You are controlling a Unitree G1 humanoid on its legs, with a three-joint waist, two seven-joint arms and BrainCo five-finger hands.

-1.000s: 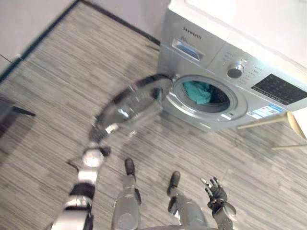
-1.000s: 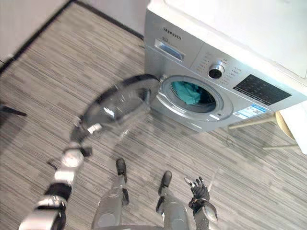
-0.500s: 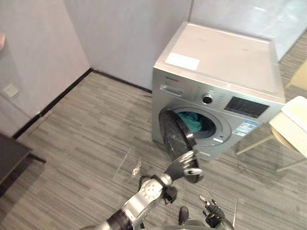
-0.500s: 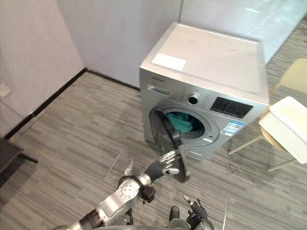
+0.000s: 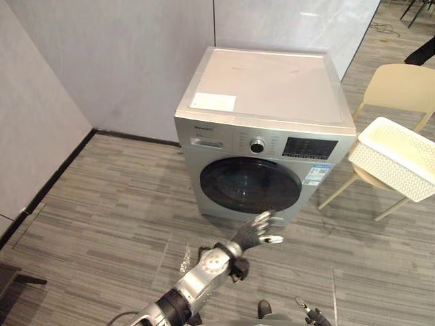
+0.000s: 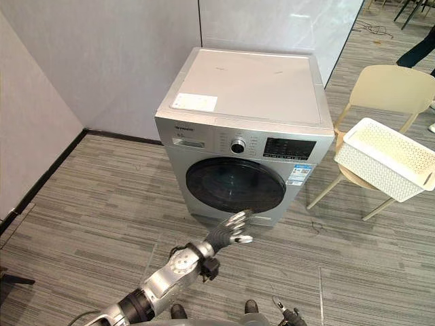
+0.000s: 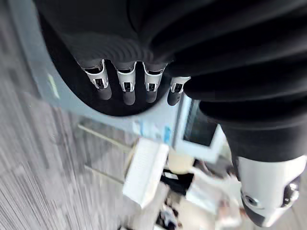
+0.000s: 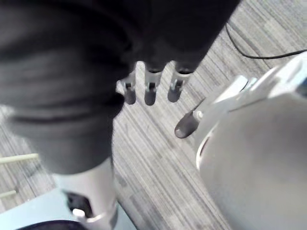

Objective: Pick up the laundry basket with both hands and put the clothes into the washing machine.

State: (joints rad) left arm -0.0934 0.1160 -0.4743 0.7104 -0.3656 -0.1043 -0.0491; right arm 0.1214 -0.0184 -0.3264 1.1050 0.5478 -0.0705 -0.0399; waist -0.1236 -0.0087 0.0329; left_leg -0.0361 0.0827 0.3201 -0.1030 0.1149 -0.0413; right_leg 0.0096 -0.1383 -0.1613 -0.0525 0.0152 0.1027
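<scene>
Fronting door's (image 5: 250, 185) lower edge: left hand (image 5: 257, 231).

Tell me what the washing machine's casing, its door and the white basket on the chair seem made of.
The washing machine casing is probably painted sheet metal: silver-grey, smooth, with a soft sheen. The door has a dark glossy window, glass or plastic; I cannot tell which. The basket is likely moulded plastic: matte white, its walls a fine perforated lattice.

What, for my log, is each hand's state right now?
Left hand: open, fingers straight, by the washing machine door, holding nothing.
Right hand: open, low over the floor, holding nothing.
</scene>
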